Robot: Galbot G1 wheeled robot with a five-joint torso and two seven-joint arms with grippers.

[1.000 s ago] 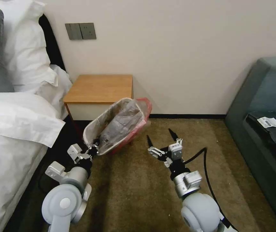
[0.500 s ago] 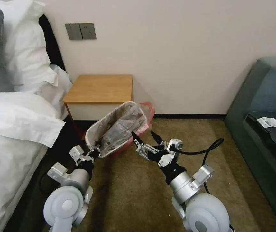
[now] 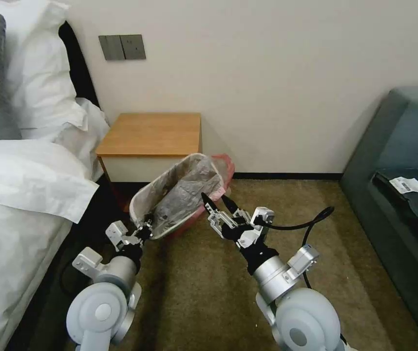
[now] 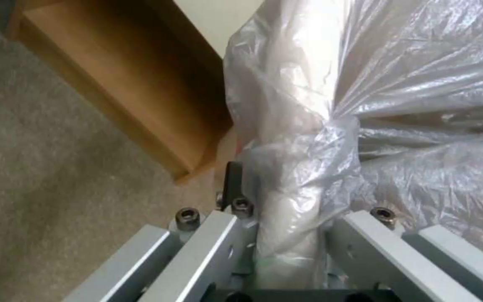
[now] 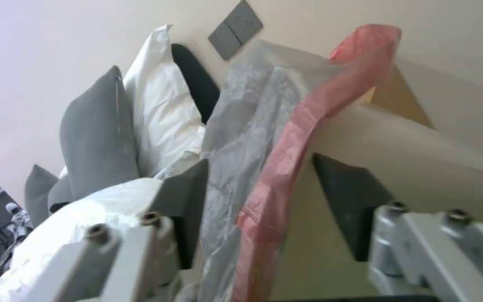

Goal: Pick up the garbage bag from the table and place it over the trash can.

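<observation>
Brown carpet fills the lower half of the head view, with a cream wall behind, a bed at the left edge and a dark green sofa at the right. At the centre the trash can is tipped, its mouth facing the camera, just in front of the table. The garbage bag lies crumpled inside the can, its red-pink rim draped over the can's far right edge. The left gripper, at lower left of centre, pinches the can's near rim together with the plastic. The right gripper sits at the can's right edge with its black fingers spread around the rim.

From the left wrist, the left gripper at the bottom of the frame is pressed onto the can's rim wrapped in bag plastic; the table's wooden side is at upper left.

From the right wrist, the right gripper stands apart, one finger on either side of the can's wall and the pink bag rim, not squeezing them. Pillows fill the left.
</observation>
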